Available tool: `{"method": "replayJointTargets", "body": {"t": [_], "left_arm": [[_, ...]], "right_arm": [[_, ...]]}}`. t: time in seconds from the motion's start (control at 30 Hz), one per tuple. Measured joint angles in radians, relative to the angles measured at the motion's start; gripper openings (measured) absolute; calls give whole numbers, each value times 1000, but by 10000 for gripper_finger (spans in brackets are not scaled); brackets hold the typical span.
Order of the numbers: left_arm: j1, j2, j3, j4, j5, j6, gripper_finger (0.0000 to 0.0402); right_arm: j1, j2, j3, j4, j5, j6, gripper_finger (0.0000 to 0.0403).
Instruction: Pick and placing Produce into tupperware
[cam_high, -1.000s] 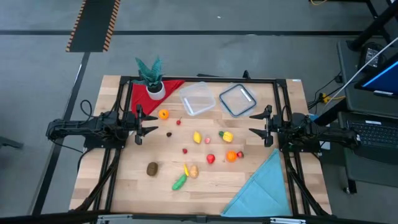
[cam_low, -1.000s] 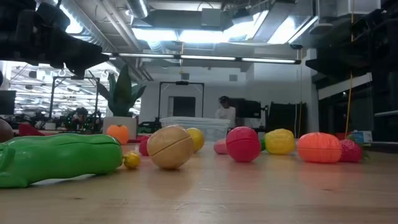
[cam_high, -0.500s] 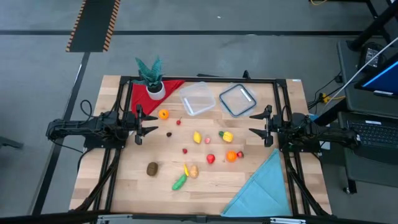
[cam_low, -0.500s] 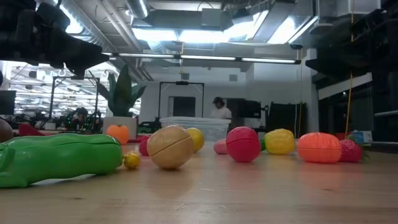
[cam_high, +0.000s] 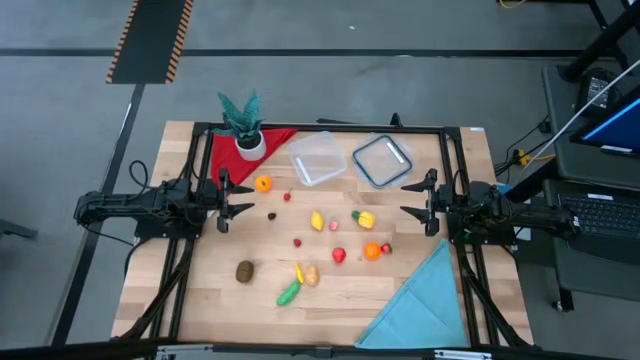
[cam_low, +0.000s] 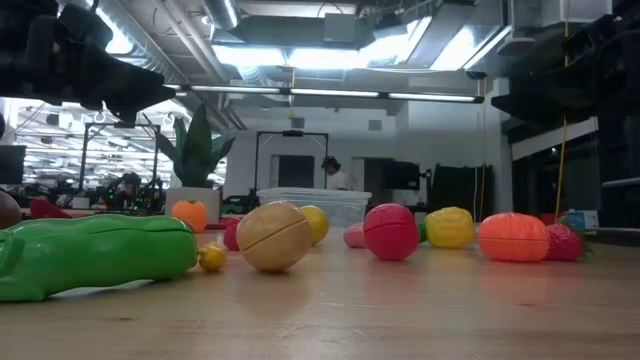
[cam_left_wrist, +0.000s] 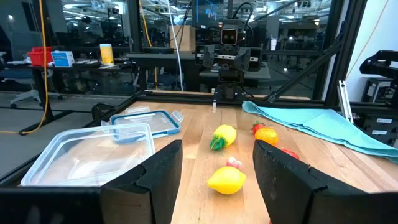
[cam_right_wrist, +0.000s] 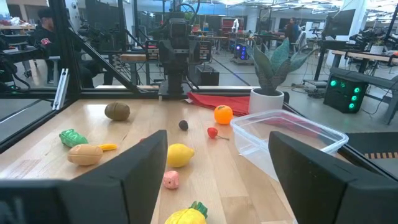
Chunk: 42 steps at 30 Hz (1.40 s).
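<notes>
The orange fruit (cam_high: 262, 183) lies just ahead of the empty, spread-fingered left gripper (cam_high: 222, 196); the right gripper (cam_high: 426, 202), also released, sits farther off.

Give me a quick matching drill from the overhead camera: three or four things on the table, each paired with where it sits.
Things:
1. tupperware
2. blue cloth
3. potted plant
4. green vegetable

Places:
A. near right corner
B. far left, on the red cloth
C. far edge, beside the blue-rimmed lid
D. near edge, beside the tan piece

Pairs: 1-C, 2-A, 3-B, 4-D
</notes>
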<state>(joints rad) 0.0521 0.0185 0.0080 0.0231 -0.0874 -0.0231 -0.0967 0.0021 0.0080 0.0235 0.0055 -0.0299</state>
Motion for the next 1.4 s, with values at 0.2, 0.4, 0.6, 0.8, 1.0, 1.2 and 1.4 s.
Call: {"method": "replayJointTargets", "body": {"t": [0.2, 0.4, 0.6, 0.8, 1.0, 1.2, 1.4], "left_arm": [[0, 0, 0, 0, 0, 0, 190], [0, 0, 0, 0, 0, 0, 190], [0, 0, 0, 0, 0, 0, 190], [0, 0, 0, 0, 0, 0, 190], [0, 0, 0, 0, 0, 0, 190], [0, 0, 0, 0, 0, 0, 190], [0, 0, 0, 0, 0, 0, 190]], "right_arm": [[0, 0, 0, 0, 0, 0, 282], [0, 0, 0, 0, 0, 0, 282], [0, 0, 0, 0, 0, 0, 282], [0, 0, 0, 3, 0, 1, 282], [0, 0, 0, 3, 0, 0, 282], [0, 0, 0, 8, 0, 0, 282], [0, 0, 0, 8, 0, 54, 282]]}}
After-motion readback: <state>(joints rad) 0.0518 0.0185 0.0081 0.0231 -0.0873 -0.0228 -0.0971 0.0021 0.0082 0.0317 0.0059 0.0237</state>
